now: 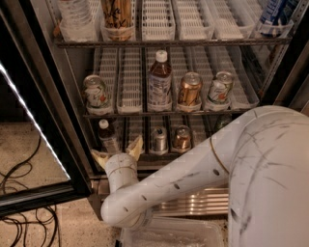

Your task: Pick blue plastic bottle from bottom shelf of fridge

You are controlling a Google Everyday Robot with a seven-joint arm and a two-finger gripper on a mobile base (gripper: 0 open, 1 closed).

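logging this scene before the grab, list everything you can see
blue plastic bottle: 1, dark liquid, white cap, bottom shelf left
bottom-shelf cans: 2, silver and copper, middle lanes
tall bottle: 1, dark, white cap, middle shelf centre
middle-shelf cans: 3, two pale, one copper
top-shelf containers: 3, clear, tan, blue-white
fridge: 1, dark frame, door open
cables: black, floor left
clear tray: 1, bottom edge, below arm
gripper: 1, pale fingers open, just in front of blue plastic bottle
arm: 1, white, lower right
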